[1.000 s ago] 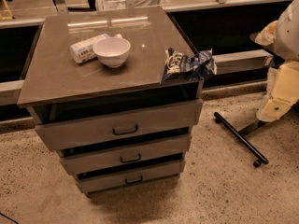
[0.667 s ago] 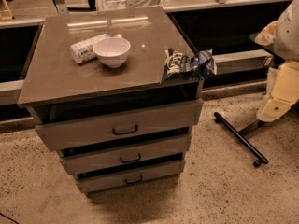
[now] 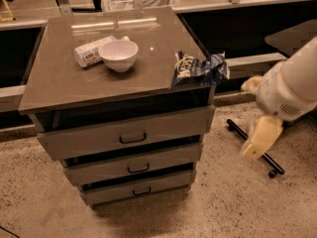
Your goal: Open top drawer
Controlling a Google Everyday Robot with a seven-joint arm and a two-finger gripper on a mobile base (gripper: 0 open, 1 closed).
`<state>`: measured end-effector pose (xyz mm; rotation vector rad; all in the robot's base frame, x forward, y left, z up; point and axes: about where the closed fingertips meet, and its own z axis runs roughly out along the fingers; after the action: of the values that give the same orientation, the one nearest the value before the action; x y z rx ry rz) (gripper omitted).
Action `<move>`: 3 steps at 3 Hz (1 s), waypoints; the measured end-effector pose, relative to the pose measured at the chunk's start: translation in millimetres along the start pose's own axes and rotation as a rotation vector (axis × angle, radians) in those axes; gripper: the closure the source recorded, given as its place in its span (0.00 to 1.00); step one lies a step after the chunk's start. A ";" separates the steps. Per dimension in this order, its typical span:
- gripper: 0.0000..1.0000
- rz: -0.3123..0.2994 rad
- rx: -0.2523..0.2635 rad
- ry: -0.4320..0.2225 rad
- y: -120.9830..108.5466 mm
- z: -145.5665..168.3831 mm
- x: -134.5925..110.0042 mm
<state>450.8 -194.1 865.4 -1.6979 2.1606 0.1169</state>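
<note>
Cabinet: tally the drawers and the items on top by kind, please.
Drawers: 3 (top drawer, middle drawer, bottom drawer)
White bowl: 1
White container: 1
Snack bag: 1
Total: 6
End effector hangs right of the cabinet, apart from it.

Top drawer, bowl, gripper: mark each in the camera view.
top drawer (image 3: 168, 128), camera view, right half of the front panel.
bowl (image 3: 119, 51), camera view, middle of its inside.
gripper (image 3: 258, 139), camera view, pale end hanging right of the cabinet (image 3: 99, 78).
</note>
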 end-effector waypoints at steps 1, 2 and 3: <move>0.00 0.013 -0.010 -0.113 10.7 43.1 20.1; 0.00 -0.010 0.002 -0.127 9.3 41.4 18.6; 0.00 -0.075 -0.036 -0.111 2.7 72.3 19.0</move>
<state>462.7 -189.2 791.8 -1.7473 2.0240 0.2245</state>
